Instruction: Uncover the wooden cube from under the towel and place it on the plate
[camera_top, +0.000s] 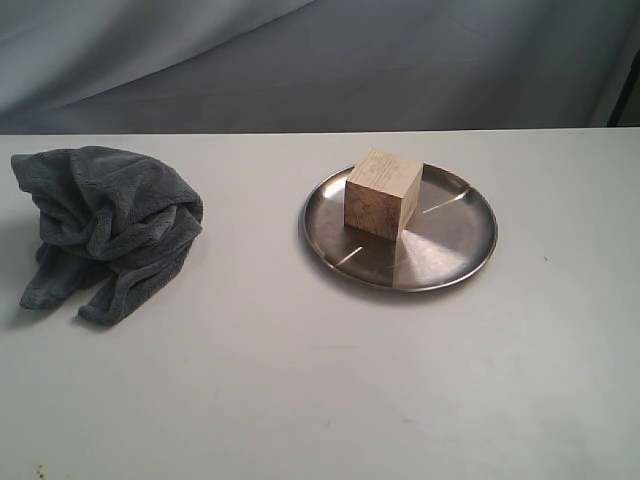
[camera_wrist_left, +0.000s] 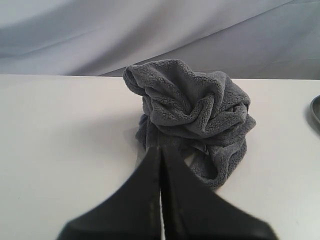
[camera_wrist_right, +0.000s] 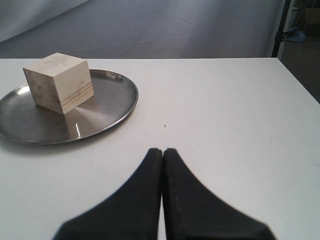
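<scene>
The wooden cube (camera_top: 383, 194) is sitting on the plate (camera_top: 455, 238), toward the back edge of the counter (camera_top: 300, 400) — the job looks done. The towel (camera_top: 105, 225) is lying bunched by the left edge, out of the way. The left gripper (camera_wrist_left: 161, 156) is pinching shut, empty, facing the towel. The right gripper (camera_wrist_right: 163, 154) is doing the same — empty, near the plate.

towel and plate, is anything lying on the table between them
Nothing. In the exterior view the table between the towel and the plate is bare white surface; the wooden cube sits on the plate, not in the gap.
</scene>
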